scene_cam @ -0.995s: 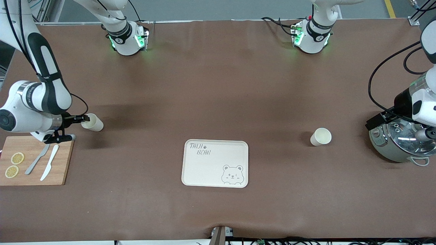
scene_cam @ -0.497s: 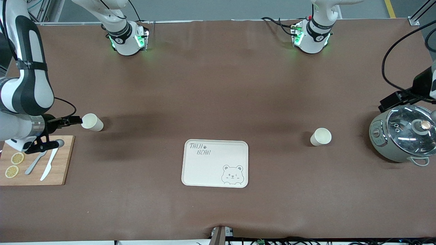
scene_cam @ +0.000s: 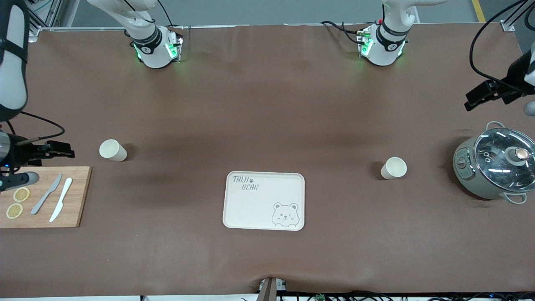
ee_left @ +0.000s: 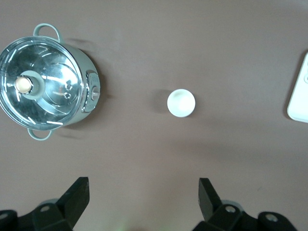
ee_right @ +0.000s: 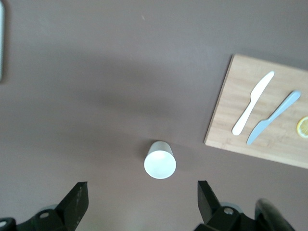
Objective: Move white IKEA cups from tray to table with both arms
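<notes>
On the brown table (scene_cam: 267, 104) we see two white IKEA cups standing upright and apart from everything else. Taking the bear tray (scene_cam: 264, 200) as the centre of a clock in the front view, the first cup (scene_cam: 113, 150) stands at about ten o'clock, toward the right arm's end of the table, and the second cup (scene_cam: 393, 168) at about two o'clock, toward the left arm's end; neither touches the tray. A wooden cutting board (scene_cam: 75, 196) lies at about eight o'clock from the first cup, close to it but not touching, and carries a grey knife (scene_cam: 46, 194), a white knife (scene_cam: 61, 199) and two lemon slices (scene_cam: 17, 202). A grey-green pot with a glass lid (scene_cam: 495, 169) stands at three o'clock from the second cup, well apart from it. We find the right gripper (ee_right: 139, 199) up in the air over bare table beside the first cup (ee_right: 160, 160), its fingers spread wide and holding nothing. The left gripper (ee_left: 142, 197) hangs over the table near the second cup (ee_left: 181, 102) and the pot (ee_left: 45, 86), its fingers likewise spread wide and empty.
</notes>
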You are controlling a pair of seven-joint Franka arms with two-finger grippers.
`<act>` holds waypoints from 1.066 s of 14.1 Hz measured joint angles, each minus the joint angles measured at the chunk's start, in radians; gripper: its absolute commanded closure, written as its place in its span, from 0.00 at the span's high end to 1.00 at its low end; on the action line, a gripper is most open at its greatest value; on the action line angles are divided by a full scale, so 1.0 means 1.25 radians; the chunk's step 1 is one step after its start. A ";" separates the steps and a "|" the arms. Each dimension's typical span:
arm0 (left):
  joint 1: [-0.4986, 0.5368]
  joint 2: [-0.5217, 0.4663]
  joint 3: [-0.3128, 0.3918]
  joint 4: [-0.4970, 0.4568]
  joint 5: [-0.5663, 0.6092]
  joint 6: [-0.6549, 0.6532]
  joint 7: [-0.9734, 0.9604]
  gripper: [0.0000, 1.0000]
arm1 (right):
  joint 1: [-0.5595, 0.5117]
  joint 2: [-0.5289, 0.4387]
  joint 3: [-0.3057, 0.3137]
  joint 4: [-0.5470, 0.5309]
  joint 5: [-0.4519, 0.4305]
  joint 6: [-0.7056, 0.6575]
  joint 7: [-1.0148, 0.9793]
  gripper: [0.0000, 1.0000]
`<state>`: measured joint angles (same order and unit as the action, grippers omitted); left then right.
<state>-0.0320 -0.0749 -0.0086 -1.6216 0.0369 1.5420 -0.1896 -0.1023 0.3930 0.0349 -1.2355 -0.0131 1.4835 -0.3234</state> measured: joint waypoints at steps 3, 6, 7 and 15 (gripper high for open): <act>-0.068 -0.049 0.064 -0.042 -0.001 0.000 0.001 1.00 | 0.051 -0.052 0.001 0.019 0.005 -0.081 0.073 1.00; -0.076 -0.067 0.067 -0.064 -0.002 0.002 0.005 1.00 | 0.063 -0.135 -0.001 -0.017 0.005 -0.107 0.108 1.00; -0.078 -0.066 0.067 -0.067 -0.002 0.003 0.005 1.00 | 0.062 -0.168 -0.004 -0.042 0.005 -0.107 0.117 1.00; -0.079 -0.064 0.067 -0.074 -0.002 0.005 0.026 1.00 | 0.061 -0.297 -0.009 -0.166 0.005 -0.124 0.264 1.00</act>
<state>-0.1303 -0.1554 0.0750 -1.7144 0.0345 1.5486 -0.1567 -0.0267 0.0212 0.0240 -1.4429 -0.0069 1.3290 0.0064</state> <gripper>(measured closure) 0.000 0.000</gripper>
